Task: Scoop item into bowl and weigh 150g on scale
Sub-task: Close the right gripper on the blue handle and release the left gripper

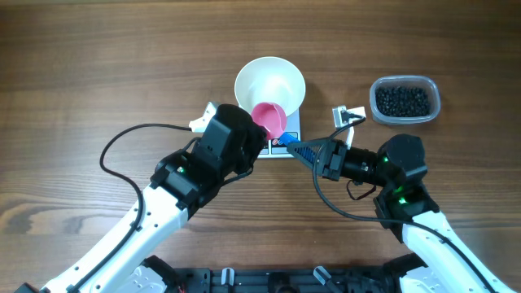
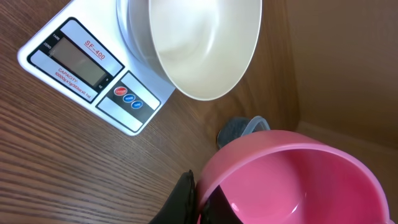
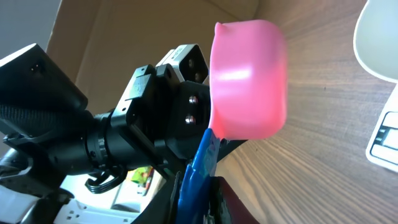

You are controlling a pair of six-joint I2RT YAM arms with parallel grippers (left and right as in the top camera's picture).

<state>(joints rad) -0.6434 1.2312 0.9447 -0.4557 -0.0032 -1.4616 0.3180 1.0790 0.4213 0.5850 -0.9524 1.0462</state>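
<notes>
Holding the pink scoop (image 1: 270, 118) by its blue handle, the right gripper (image 1: 316, 152) is closed on it. The scoop's cup is empty and hangs by the near edge of the white bowl (image 1: 269, 77). The bowl is empty too and sits on the scale (image 2: 74, 59). The left gripper (image 1: 254, 137) is closed on the cup's rim. The black pellets (image 1: 403, 100) lie in the clear tub (image 1: 435, 98), to the right.

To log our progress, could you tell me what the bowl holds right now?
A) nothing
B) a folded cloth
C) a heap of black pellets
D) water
A: the bowl on the scale shows only bare white inside in both the overhead and left wrist views, and the pellets lie in the tub.
</notes>
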